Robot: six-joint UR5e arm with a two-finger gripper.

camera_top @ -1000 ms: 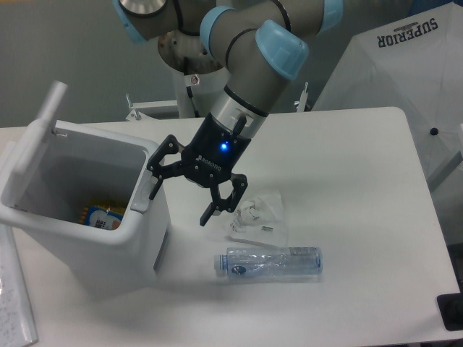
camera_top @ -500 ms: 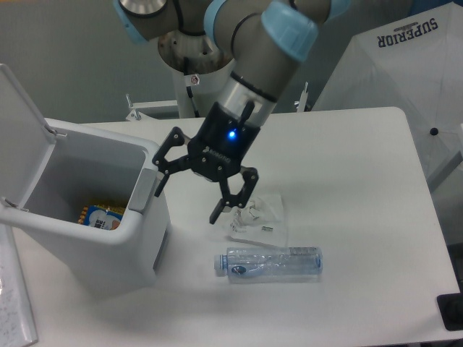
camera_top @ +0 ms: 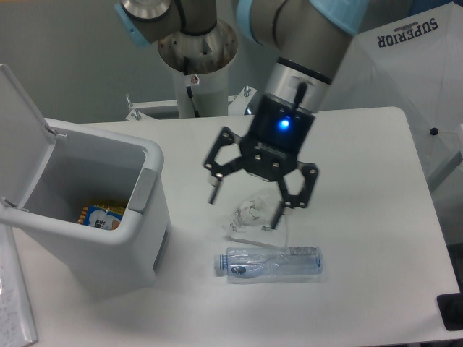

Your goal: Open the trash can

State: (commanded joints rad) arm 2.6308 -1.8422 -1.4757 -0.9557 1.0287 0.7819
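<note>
A white surface (camera_top: 362, 217) is filling most of the view, with a grey wall behind it and a white panel printed with dark lettering standing at the right edge. The trash can (camera_top: 94, 217) is sitting at the left end of the surface, its lid (camera_top: 25, 123) now standing upright at the left and its inside showing, with a blue and orange packet (camera_top: 98, 215) lying at the bottom. A second ago the gripper (camera_top: 249, 195) was pressing close against the grey push tab (camera_top: 141, 189) on the can's right rim, and the lid was only partway up; now the arm is swinging away to the right, well apart from the can, and the lid is fully raised. The gripper is hanging released, its fingers spread wide and grasping nothing, above a crumpled clear plastic wrapper (camera_top: 257, 220) and near a clear plastic bottle (camera_top: 269, 263) lying on its side. Judging from the raised lid and the retreating arm, the opening appears finished, and what is left is only for the arm to clear the area.
</note>
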